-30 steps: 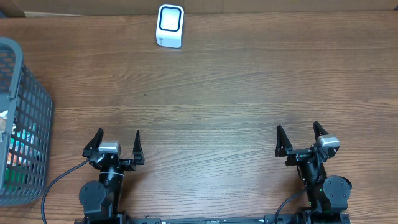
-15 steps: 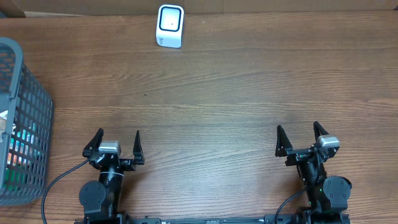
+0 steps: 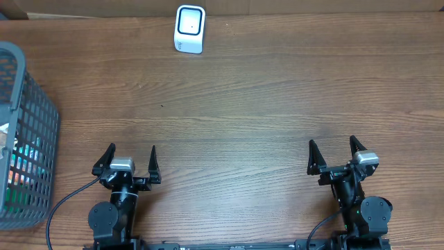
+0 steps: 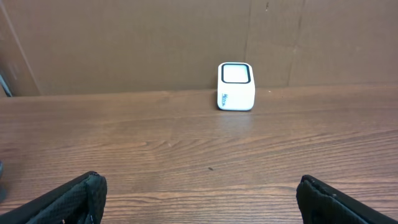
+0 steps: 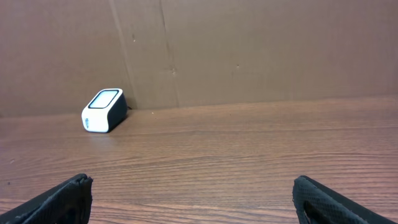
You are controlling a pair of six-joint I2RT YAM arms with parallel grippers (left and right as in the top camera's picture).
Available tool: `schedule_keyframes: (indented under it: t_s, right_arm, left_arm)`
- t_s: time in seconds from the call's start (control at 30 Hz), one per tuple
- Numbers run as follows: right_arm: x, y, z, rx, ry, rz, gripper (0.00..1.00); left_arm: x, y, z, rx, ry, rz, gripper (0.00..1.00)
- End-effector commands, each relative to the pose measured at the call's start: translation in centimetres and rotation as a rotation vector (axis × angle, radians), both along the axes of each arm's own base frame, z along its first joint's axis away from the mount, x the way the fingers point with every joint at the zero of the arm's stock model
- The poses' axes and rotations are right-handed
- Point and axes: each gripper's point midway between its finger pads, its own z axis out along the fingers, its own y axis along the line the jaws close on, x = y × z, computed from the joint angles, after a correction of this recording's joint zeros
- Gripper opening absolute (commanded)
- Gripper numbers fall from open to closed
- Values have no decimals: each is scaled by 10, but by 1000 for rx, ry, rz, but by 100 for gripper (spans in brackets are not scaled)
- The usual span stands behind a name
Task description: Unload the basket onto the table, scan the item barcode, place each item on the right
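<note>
Items (image 3: 19, 172) with coloured packaging lie inside a grey mesh basket (image 3: 43, 118) that stands at the left edge of the table (image 3: 243, 118), partly cut off by the frame; through the mesh they show only as patches of teal, red and white, and no barcode can be made out. A small white scanner (image 3: 189, 29) with a dark-framed window on top sits near the far edge of the table, left of its middle and well apart from the basket. The left arm (image 3: 111, 212) rests at the near edge of the table, towards the left corner, and its jaws are spread wide with nothing between them. The right arm (image 3: 366, 207) rests at the near edge towards the right corner, its jaws likewise spread wide and holding nothing. From the left wrist the scanner (image 4: 236, 86) appears nearly straight ahead, just in front of a brown cardboard wall (image 4: 124, 43) that rises behind the far edge. From the right wrist the scanner (image 5: 103, 110) appears off to the left, in front of the same wall. Both arms are well apart from the basket and the scanner.
</note>
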Motion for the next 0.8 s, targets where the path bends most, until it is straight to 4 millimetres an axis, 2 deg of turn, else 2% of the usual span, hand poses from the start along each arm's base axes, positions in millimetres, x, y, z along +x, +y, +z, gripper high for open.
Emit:
schedule_keyframes:
  t_s: [0.0, 0.37, 0.77]
  right_arm:
    - [0, -1, -2, 0, -1, -6, 100]
    - [0, -1, -2, 0, -1, -6, 100]
    - [0, -1, -2, 0, -1, -6, 100]
  left_arm:
    - [0, 3, 3, 22, -17, 16, 100]
    - [-1, -8, 8, 13, -34, -44, 100]
    - [-6, -8, 39, 20, -87, -43, 100]
